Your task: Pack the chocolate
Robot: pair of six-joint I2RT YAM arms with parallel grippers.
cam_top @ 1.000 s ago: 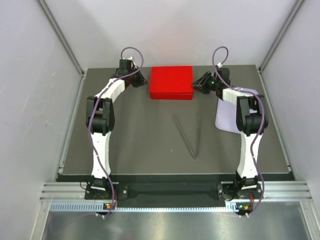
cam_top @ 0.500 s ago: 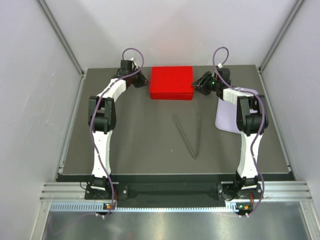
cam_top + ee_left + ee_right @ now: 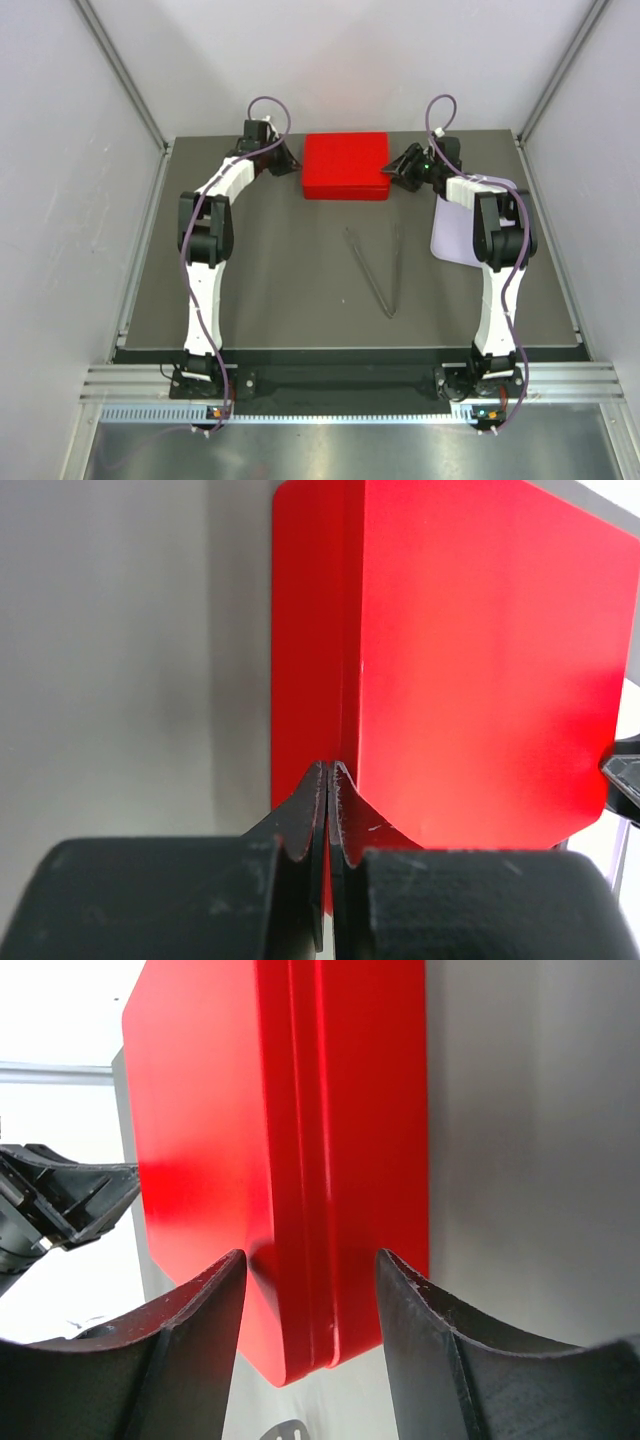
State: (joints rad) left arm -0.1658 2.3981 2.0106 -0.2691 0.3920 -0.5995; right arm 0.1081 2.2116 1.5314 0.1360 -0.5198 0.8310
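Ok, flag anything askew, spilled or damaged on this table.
Nothing stands out. The red box sits closed and square at the far side, the tongs lie flat mid-table, and nothing looks spilled or broken.

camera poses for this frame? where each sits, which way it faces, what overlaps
Top external: above and behind the arms, looking down on the table; both arms show whole, left claw and right claw flanking the red box.
Left wrist: on the left arm's wrist, looking along its shut claw at the box's left side.
Right wrist: on the right arm's wrist, looking along its open claw at the box's right edge.
Shared: the box shows in all three; each wrist view catches the opposite claw beyond it.
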